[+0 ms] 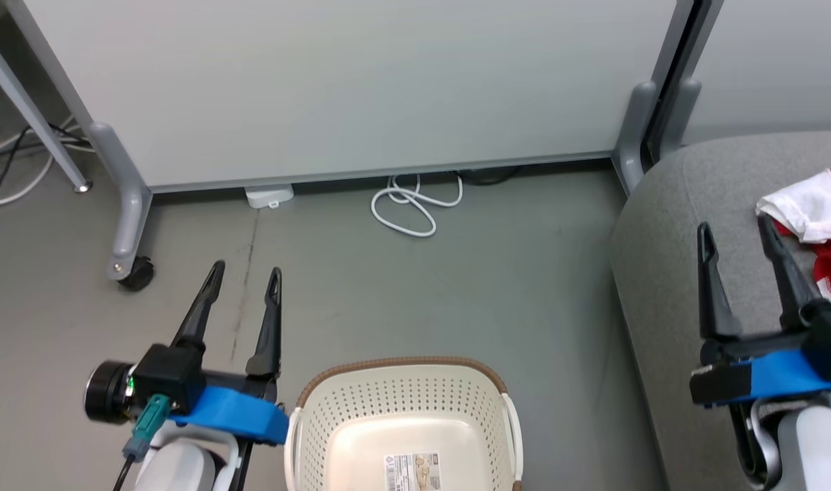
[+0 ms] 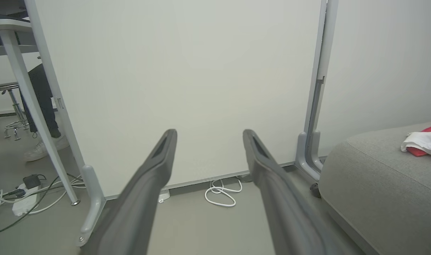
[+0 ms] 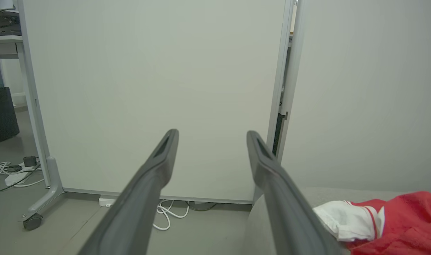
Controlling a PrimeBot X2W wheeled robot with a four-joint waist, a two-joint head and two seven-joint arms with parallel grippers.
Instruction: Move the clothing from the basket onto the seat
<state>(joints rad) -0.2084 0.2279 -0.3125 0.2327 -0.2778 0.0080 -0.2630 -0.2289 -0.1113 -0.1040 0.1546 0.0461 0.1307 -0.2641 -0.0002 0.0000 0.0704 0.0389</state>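
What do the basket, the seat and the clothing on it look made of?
Basket: cream moulded plastic, smooth, slightly glossy, with rows of holes; brown rim looks woven, possibly plastic too. Seat: grey matte upholstery fabric, finely textured. Clothing: soft red-and-white fabric, lying crumpled; fibre unclear.

My left gripper (image 2: 209,134), fingers spread and empty, points at a pale panel (image 2: 187,81) with a coiled white cable (image 2: 220,193) at its foot; at right, the grey seat (image 2: 378,184) bears red-and-white clothing (image 2: 422,144); far left stands a person's leg (image 2: 49,117).
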